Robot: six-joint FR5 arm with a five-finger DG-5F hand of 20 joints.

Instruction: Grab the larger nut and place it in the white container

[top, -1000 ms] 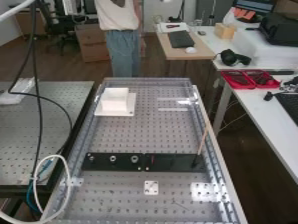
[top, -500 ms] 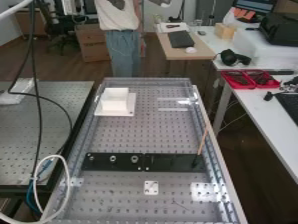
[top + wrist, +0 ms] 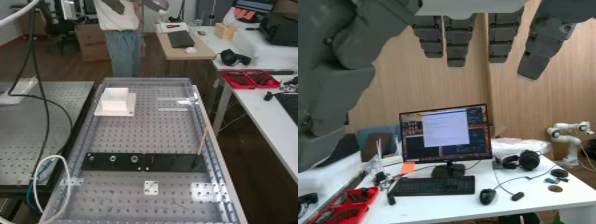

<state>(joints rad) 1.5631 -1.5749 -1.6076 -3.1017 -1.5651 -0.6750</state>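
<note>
High view puts the likely larger nut, a silver metal ring (image 3: 134,159), on a black rectangular plate (image 3: 124,162), with the white boxy container (image 3: 115,100) between eleven and twelve o'clock from it. Our dark grey fingers (image 3: 459,42) are spread apart, nearly straight, toward a black-framed monitor (image 3: 446,134); we judge they must turn down nutward, though we cannot tell the exact bearing.

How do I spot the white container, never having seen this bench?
Start with the perforated metal bench in the high view, then go to its far end, on the view's left. The white container is the boxy piece standing on a flat white base, whereas the small white plate nearer the camera lies flat.
</note>
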